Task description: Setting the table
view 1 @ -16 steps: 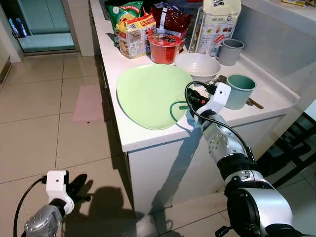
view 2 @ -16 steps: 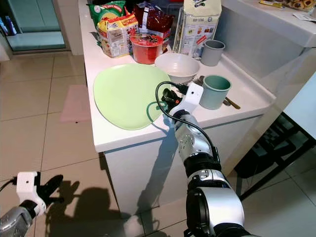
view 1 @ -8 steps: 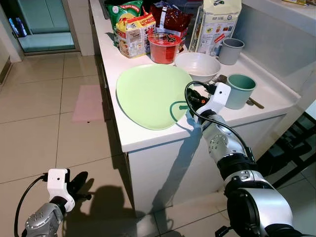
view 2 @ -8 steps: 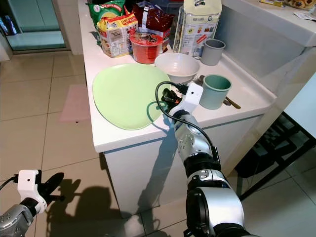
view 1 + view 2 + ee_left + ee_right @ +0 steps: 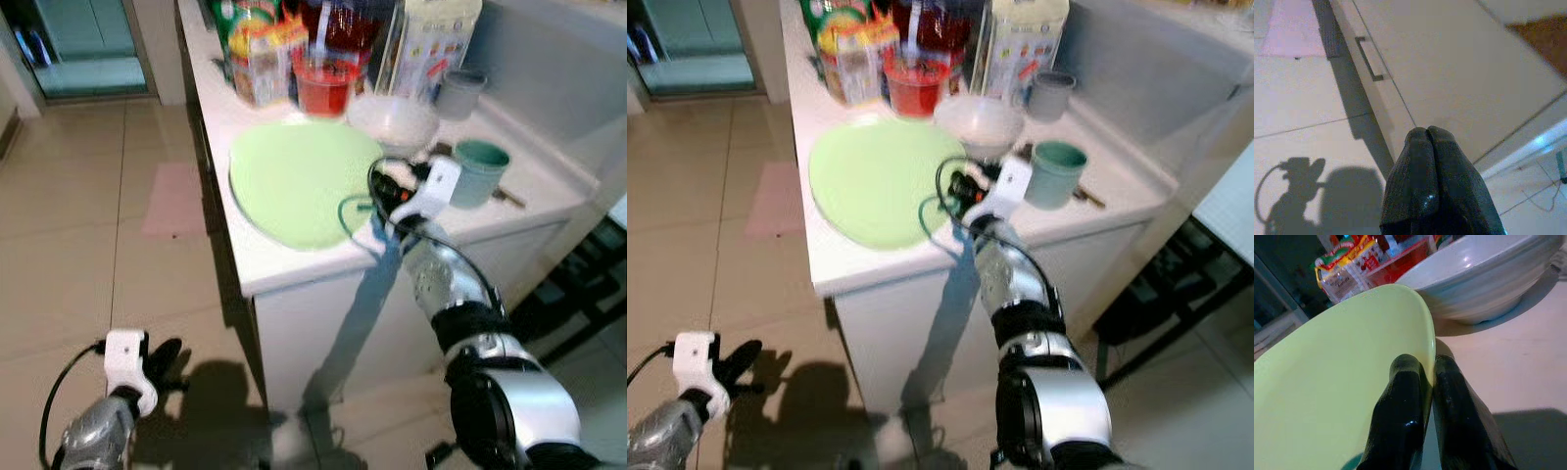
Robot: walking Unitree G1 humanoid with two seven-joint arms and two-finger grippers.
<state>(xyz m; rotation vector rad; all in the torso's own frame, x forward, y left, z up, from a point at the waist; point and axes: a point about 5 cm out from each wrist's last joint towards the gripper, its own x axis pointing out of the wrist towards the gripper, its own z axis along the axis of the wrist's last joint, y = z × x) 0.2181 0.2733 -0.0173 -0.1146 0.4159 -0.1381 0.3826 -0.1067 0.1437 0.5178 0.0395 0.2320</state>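
Note:
A large light green plate [image 5: 294, 176] lies on the white counter [image 5: 284, 269], with its near edge close to the counter's front. My right gripper [image 5: 377, 196] is at the plate's right rim. In the right wrist view its two black fingers [image 5: 1400, 401] are shut on the plate's rim [image 5: 1327, 382], one on each side of it. A white bowl [image 5: 394, 119] stands just behind the plate [image 5: 1484, 279]. My left gripper [image 5: 167, 357] hangs low over the floor, shut with nothing in it [image 5: 1427, 132].
A teal cup [image 5: 477, 171] stands right of my right wrist, with a grey cup [image 5: 458, 93] further back. A red noodle cup [image 5: 321, 86], snack packets and a carton crowd the back of the counter. Tiled floor lies open to the left, with a pink mat [image 5: 176, 201].
The head views have blurred and shifted slightly, so the camera has moved. My right gripper stays on the plate's rim. The left arm has swung a little forward.

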